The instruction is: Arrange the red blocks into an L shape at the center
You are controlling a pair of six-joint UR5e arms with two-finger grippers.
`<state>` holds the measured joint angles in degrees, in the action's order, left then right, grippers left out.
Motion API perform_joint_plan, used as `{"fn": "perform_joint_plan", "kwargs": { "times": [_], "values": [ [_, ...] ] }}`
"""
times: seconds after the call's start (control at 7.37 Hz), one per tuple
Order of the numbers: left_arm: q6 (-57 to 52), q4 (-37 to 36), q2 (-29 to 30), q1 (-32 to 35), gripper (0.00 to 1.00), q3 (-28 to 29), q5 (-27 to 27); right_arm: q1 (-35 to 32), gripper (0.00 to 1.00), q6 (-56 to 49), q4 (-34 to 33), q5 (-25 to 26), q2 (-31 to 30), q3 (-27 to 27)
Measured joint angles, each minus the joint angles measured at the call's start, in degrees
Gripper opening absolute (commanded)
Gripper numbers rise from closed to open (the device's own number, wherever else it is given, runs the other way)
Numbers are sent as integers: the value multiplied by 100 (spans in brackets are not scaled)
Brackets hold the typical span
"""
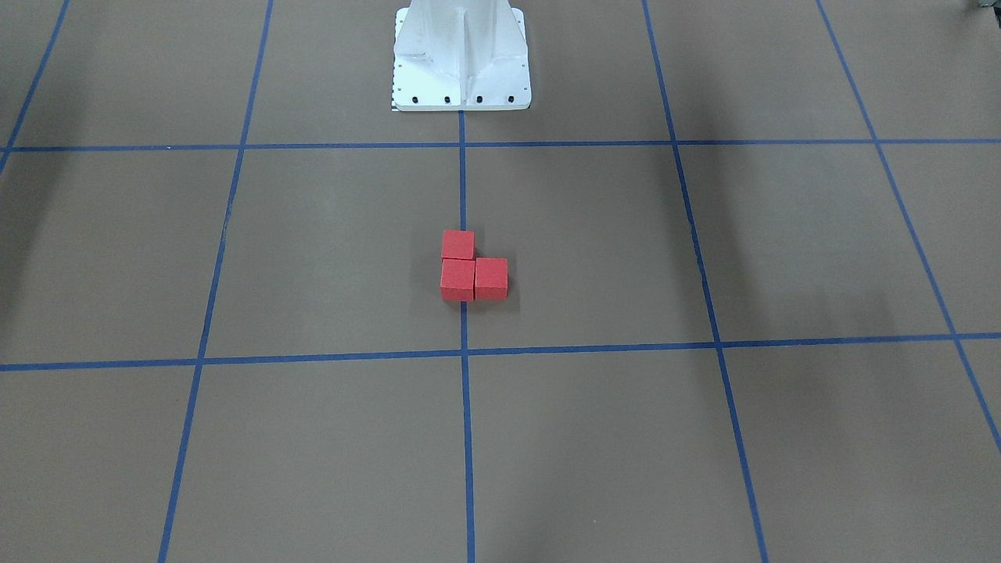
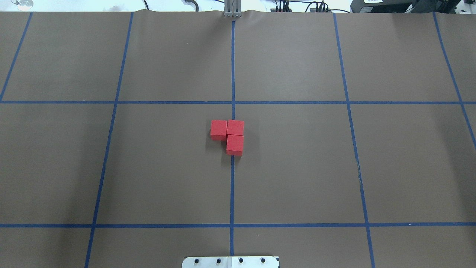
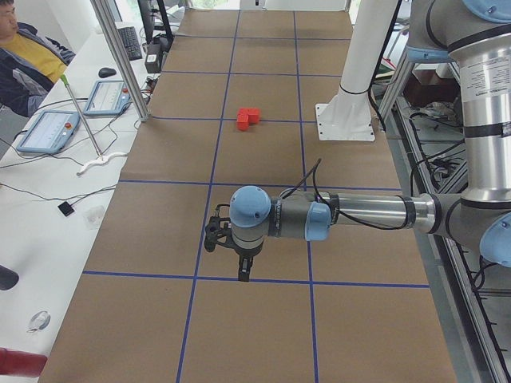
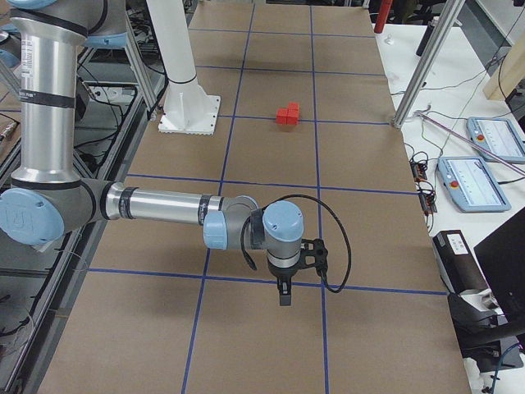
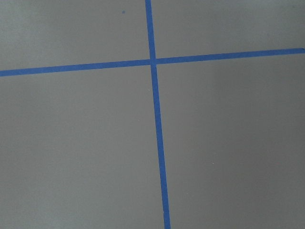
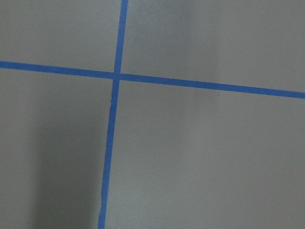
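Three red blocks sit touching in an L on the brown floor, on the middle vertical tape line point(image 2: 232, 186). In the overhead view two lie side by side point(image 2: 218, 128) point(image 2: 235, 127) and the third point(image 2: 234, 144) sits nearer the robot. They also show in the front view point(image 1: 457, 279) and in both side views point(image 3: 248, 119) point(image 4: 288, 114). My left gripper point(image 3: 243, 271) hangs over the floor far from them, pointing down. My right gripper point(image 4: 284, 295) does the same at the other end. I cannot tell whether either is open or shut.
The white robot base point(image 1: 461, 62) stands behind the blocks. Side tables hold tablets point(image 3: 48, 132) point(image 4: 472, 182), cables and aluminium posts point(image 3: 120, 60). A seated person point(image 3: 20, 48) is at the far left of the left side view.
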<state>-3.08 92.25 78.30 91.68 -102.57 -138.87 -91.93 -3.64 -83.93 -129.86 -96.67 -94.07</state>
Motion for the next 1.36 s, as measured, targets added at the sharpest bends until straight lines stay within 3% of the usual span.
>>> {"fn": "perform_joint_plan", "kwargs": {
  "times": [1.36],
  "values": [
    [-29,-23,-138,24,100,127,52,-88,100,-47,15,127,-354,-78]
  ]
}}
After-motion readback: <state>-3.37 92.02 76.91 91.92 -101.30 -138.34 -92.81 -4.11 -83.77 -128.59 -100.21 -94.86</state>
